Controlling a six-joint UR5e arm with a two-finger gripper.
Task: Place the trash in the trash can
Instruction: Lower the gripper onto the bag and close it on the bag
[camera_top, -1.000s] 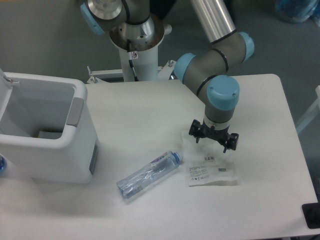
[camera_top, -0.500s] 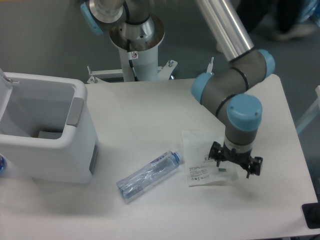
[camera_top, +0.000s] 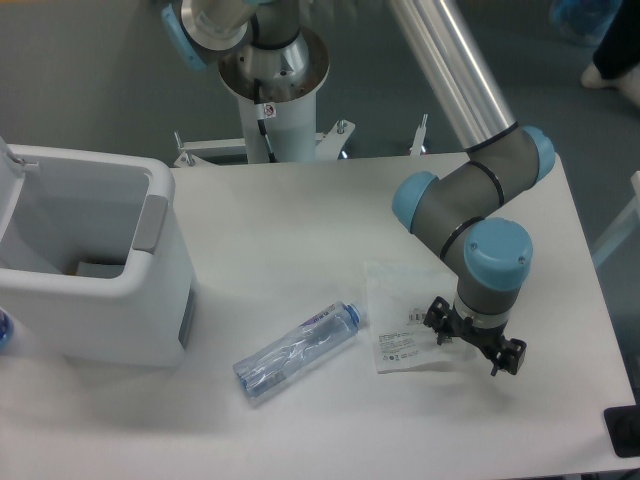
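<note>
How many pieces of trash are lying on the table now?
2: the bottle lies near the front middle, and the packet is right of it, partly under the gripper. More may be hidden inside the trash can.

The trash can (camera_top: 95, 290) stands at the left edge of the table (camera_top: 290, 210), its open top facing up, with something lying in the bottom of it that cannot be made out. To its right, nearer the front edge, the bottle (camera_top: 297, 352) lies on its side, slanting, with the cap end pointing toward the packet (camera_top: 405, 330). The packet lies flat on the table just right of the bottle's cap. The gripper (camera_top: 476, 341) sits over the packet's right edge, and the arm (camera_top: 470, 200) reaches down to it from behind. The arm's base post (camera_top: 272, 90) stands behind the table's far edge
</note>
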